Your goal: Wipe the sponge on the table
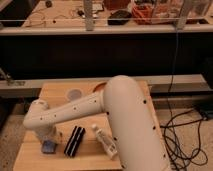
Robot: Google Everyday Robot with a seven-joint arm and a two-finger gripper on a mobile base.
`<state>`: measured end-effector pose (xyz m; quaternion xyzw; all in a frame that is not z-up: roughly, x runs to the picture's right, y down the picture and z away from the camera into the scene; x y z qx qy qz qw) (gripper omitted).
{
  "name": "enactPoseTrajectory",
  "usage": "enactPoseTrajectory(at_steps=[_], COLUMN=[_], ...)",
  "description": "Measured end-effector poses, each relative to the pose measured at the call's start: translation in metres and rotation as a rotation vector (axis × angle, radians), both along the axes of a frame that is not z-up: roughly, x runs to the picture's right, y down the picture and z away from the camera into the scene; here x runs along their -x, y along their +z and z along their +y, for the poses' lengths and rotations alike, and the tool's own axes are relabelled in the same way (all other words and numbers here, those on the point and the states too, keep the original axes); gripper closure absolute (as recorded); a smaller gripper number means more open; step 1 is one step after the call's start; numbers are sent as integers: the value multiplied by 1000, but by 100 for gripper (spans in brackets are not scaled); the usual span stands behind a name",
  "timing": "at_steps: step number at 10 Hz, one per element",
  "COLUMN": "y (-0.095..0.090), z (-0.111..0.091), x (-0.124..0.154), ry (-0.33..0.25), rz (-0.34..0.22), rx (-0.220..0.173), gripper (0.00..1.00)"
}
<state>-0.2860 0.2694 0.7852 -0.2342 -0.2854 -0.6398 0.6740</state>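
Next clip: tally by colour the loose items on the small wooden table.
Blue-grey: 1, sponge
Black: 1, ridged block
White: 1, tube-like bottle
Pale: 1, round item
Brown: 1, item partly hidden by the arm
Total: 5
The gripper is down at the sponge, near a front corner of the table.

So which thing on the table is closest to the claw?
The small blue-grey rectangular sponge, right by the claw; the black ridged block and white tube lie farther off.
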Motion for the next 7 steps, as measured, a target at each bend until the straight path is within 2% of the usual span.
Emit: enactPoseTrajectory(at_steps=[5, 7], y=[13, 24], z=[-27, -40], x=[-5, -2], ry=[22, 24], rz=[-15, -17], rx=[-10, -5], gripper=[46, 46])
